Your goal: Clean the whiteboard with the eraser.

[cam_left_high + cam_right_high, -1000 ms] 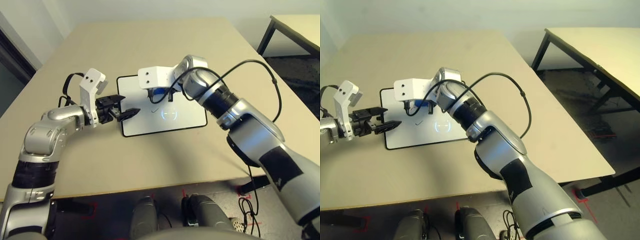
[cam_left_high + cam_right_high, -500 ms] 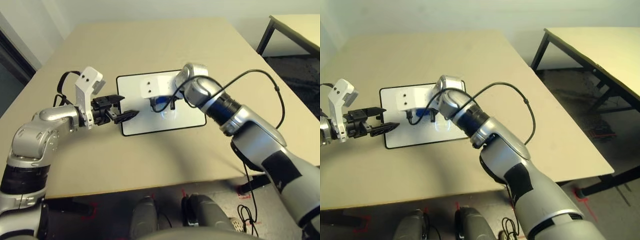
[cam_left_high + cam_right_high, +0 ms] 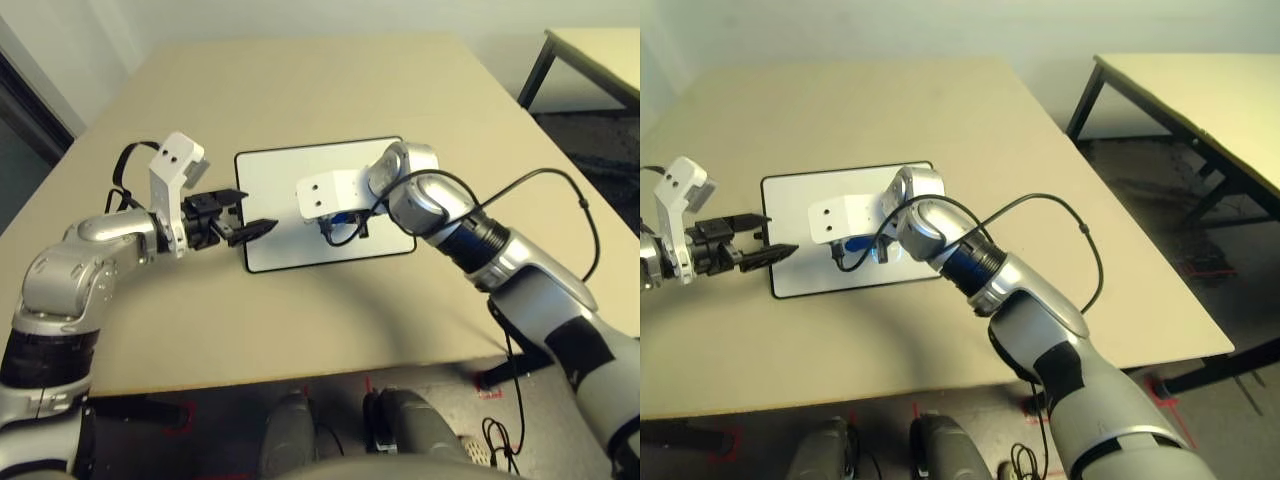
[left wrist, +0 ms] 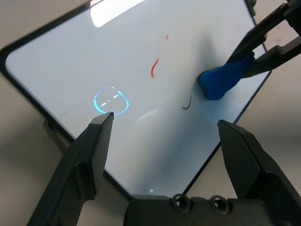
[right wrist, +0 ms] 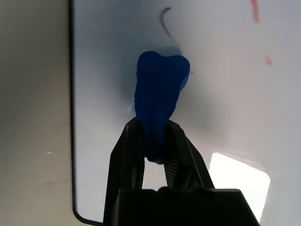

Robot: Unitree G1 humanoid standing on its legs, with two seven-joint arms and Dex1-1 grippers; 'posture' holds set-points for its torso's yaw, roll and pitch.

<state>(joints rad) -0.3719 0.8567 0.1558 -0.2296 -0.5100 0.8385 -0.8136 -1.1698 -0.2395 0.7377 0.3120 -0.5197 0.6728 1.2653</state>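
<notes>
The whiteboard [image 3: 290,170] lies flat on the tan table, black-framed. It carries small red marks [image 4: 154,68] and a thin dark curl [image 4: 188,101]. My right gripper [image 5: 155,136] is shut on the blue eraser [image 5: 161,94]. It presses the eraser's free end onto the board near its front edge, right of centre, as the head views show the eraser [image 3: 337,219]. My left gripper [image 3: 255,215] hangs open just above the board's left edge, nothing between its fingers [image 4: 96,141].
A black cable [image 3: 560,185] loops up from my right forearm. A second table [image 3: 595,50] stands at the back right, past the gap at the table's right edge. Bare tabletop [image 3: 300,310] lies in front of the board and behind it.
My right gripper has dragged the eraser across the board toward its front edge and a little rightward. The left gripper has stayed open by the left edge, pulled slightly back.
</notes>
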